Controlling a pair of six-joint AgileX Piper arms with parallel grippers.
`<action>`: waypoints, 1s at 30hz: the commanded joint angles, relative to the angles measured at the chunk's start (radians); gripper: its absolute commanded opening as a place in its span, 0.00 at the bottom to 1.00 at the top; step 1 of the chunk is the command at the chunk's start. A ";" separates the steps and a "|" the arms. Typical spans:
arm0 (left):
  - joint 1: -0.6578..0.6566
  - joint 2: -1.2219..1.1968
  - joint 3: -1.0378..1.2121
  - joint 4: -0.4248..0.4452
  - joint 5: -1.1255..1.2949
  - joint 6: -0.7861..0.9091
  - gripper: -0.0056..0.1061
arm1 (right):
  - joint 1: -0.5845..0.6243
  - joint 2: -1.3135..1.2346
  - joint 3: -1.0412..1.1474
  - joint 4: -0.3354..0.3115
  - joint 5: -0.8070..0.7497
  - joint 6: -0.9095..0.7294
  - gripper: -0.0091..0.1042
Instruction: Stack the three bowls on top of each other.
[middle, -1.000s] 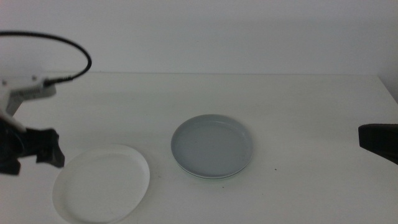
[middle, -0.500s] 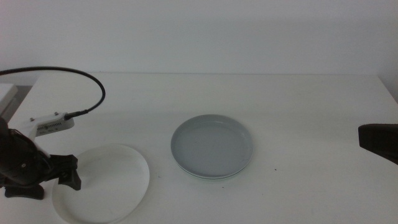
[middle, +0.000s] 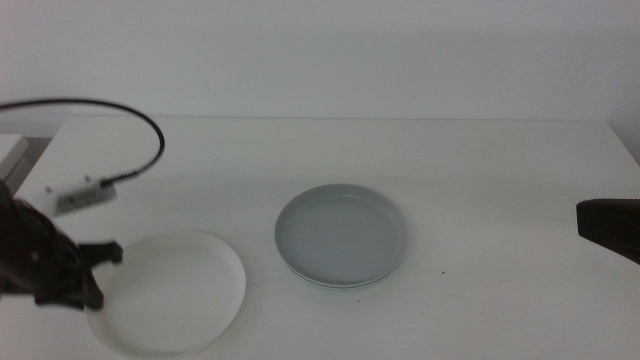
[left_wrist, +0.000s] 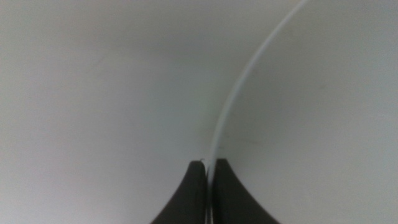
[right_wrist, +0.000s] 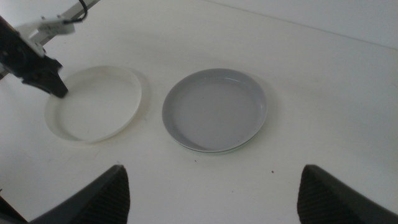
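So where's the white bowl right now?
The white bowl sits at the front left of the table in the middle view, left of the grey-blue bowl and apart from it; the left gripper pinches its left rim.

Dark arms, black cable, white tag
The left claw (middle: 88, 282) is matte black with blunt, tapering jaws; a black cable (middle: 120, 115) arcs above it into a small white connector block (middle: 85, 194); the right claw (right_wrist: 211, 193) has dark, rounded jaw tips

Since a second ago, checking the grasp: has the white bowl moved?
Yes. The white bowl has crept slightly right, toward the grey-blue bowl, with the left end effector clamped on its rim.
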 joint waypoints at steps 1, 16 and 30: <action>-0.002 -0.063 -0.062 0.021 0.077 -0.048 0.03 | -0.006 0.003 0.003 0.004 -0.008 -0.011 0.78; -0.427 0.115 -0.669 -0.010 0.201 -0.156 0.03 | -0.006 0.003 0.003 0.004 -0.008 -0.011 0.78; -0.509 0.403 -0.741 -0.065 0.120 -0.172 0.04 | -0.006 0.003 0.003 0.004 -0.008 -0.009 0.78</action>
